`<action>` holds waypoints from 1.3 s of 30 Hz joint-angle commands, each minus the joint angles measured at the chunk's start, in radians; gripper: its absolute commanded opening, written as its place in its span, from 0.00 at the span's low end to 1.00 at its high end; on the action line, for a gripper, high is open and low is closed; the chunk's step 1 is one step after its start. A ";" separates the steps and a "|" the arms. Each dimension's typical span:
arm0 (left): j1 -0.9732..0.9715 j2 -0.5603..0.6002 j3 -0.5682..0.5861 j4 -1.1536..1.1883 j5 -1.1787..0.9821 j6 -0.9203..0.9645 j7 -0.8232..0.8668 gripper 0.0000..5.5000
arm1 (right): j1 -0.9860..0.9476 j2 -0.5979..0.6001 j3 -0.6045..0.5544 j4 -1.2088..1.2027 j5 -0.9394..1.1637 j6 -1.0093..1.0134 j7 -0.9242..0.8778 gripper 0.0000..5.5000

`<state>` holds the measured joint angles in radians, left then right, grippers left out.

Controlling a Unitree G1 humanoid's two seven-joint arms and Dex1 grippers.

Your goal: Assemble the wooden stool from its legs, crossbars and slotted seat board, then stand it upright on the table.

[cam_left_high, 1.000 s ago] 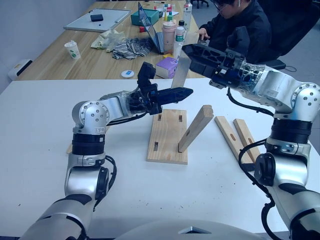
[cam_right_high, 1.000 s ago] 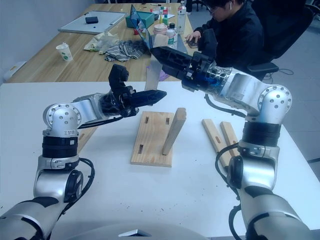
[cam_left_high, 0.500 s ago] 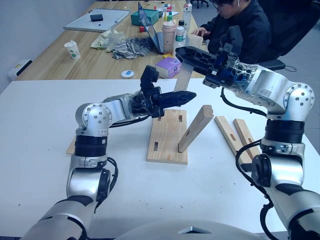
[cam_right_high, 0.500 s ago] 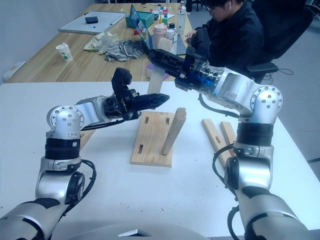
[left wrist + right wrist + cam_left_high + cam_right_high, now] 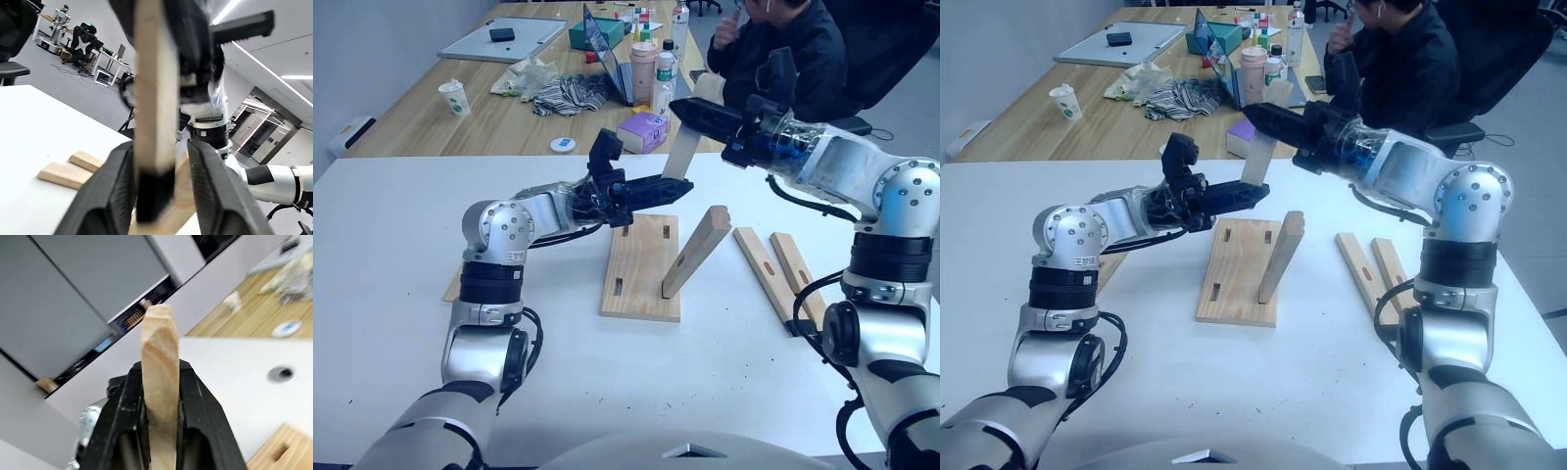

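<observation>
A slotted seat board (image 5: 636, 279) lies flat on the white table. One wooden leg (image 5: 697, 250) stands tilted in its near right slot. Above the board's far end a second leg (image 5: 688, 137) hangs in the air. My right gripper (image 5: 690, 108) is shut on its upper part, and the wood (image 5: 159, 396) runs between the fingers. My left gripper (image 5: 677, 183) is partly open around its lower end, with the black fingers (image 5: 205, 196) on both sides of the leg (image 5: 154, 98). Two flat wooden pieces (image 5: 759, 262) lie side by side to the right of the board.
Another wooden piece (image 5: 450, 289) lies under my left arm. Near the white table's far edge sit a purple box (image 5: 641, 130) and a white disc (image 5: 563, 145). The wooden table behind holds a laptop, bottles, a cup (image 5: 456, 98) and cloth.
My right gripper has shifted the leg to the right and tilted its top rightward. The left gripper has opened a little, and the leg's lower end now sits between its fingers.
</observation>
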<state>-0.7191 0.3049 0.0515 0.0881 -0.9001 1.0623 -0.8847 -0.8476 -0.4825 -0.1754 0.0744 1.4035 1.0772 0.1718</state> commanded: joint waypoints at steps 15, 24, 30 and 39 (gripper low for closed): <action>0.101 -0.004 0.169 -0.015 0.108 -0.238 0.208 0.55 | 0.747 0.041 -0.243 -0.141 -0.723 -0.770 0.141 0.08; 0.116 -0.024 0.142 -0.019 0.127 -0.261 0.255 0.55 | 0.846 0.081 -0.270 -0.106 -0.838 -0.888 0.134 0.08; 0.153 -0.045 0.115 -0.060 0.126 -0.254 0.268 0.55 | 0.893 0.117 -0.243 -0.096 -0.859 -0.894 0.138 0.08; 0.162 -0.052 0.125 -0.058 0.106 -0.245 0.296 0.55 | 0.923 0.157 -0.204 -0.013 -0.935 -0.956 0.156 0.08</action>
<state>-0.5572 0.2550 0.1699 0.0290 -0.7924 0.8055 -0.5985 0.0518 -0.3555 -0.3968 0.0205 0.5086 0.1202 0.3265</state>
